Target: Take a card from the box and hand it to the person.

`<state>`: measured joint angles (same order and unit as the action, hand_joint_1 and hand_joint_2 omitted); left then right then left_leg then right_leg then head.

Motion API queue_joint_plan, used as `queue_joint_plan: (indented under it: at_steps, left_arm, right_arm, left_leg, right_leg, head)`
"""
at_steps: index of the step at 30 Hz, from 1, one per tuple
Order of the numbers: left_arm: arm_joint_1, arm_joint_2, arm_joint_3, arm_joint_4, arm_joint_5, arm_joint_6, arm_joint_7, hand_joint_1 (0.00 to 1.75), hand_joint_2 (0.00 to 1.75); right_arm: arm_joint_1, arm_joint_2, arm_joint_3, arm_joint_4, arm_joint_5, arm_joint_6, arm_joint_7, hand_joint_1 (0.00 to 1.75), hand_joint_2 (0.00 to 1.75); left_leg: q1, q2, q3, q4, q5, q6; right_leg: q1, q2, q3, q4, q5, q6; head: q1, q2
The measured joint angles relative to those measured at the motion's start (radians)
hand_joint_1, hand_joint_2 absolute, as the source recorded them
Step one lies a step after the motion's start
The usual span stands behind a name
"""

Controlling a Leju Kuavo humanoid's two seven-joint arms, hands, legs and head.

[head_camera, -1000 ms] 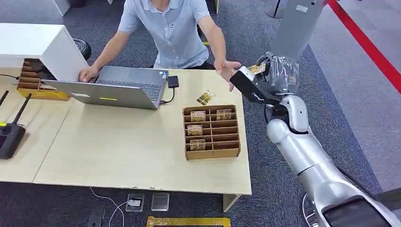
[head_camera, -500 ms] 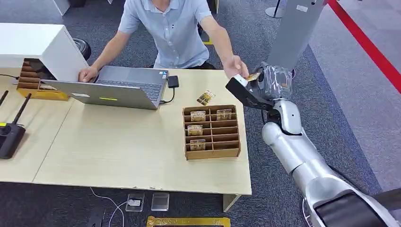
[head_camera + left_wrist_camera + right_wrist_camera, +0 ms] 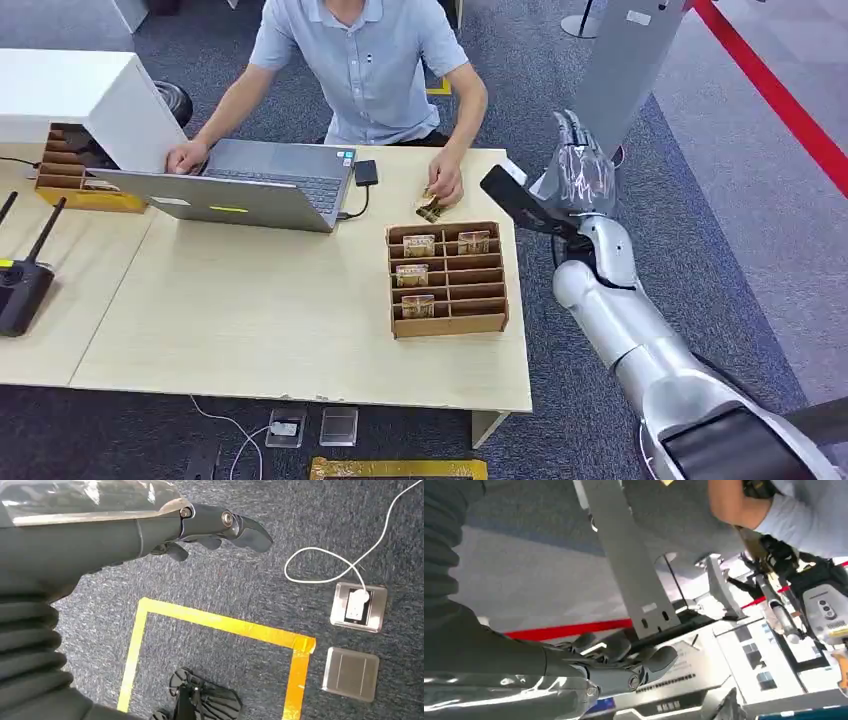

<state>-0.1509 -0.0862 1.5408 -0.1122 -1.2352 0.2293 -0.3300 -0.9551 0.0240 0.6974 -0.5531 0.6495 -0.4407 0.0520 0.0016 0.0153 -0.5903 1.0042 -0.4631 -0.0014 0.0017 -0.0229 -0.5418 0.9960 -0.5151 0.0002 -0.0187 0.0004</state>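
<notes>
the left hand (image 3: 210, 530) hangs by the robot's side over the carpet, fingers loosely extended with nothing in them; it poses no risk while it hangs there.

on the table (image 3: 250, 320), the box (image 3: 447, 278) holds cards in several of its compartments. just beyond its far edge, the person's hand (image 3: 445, 183) rests on a card (image 3: 430, 208) lying on the tabletop; whether this is the card for the handover i cannot say from these frames.

further right, the right hand (image 3: 578, 165) is raised past the table's corner, fingers spread and upright, holding nothing.

the main hazard is that raised arm: it stands near the person's forearm and the table edge, so a quick move toward the box could clip the person or knock the box askew, spilling cards. reaching in while the person's hand sits beside the box risks a collision.
</notes>
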Motion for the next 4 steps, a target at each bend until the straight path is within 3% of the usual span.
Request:
queue_joint_plan:
  at_steps: [1, 4]
  left_arm:
    - [0.001, 0.000, 0.000, 0.000, 0.007, 0.001, 0.000, 0.00, 0.00]
    - [0.002, 0.000, 0.000, 0.000, 0.012, 0.001, 0.000, 0.00, 0.00]
  right_arm:
    - [0.020, 0.000, -0.010, -0.020, -0.118, 0.061, -0.048, 0.00, 1.75]
    - [0.050, -0.001, -0.026, -0.049, -0.195, 0.097, -0.079, 0.00, 1.75]
  left_leg:
    - [0.000, 0.000, 0.000, 0.000, 0.000, 0.000]
    - [0.000, 0.000, 0.000, 0.000, 0.000, 0.000]
  right_leg:
    - [0.000, 0.000, 0.000, 0.000, 0.000, 0.000]
    - [0.000, 0.000, 0.000, 0.000, 0.000, 0.000]
  head:
    - [0.000, 0.000]
    - [0.000, 0.000]
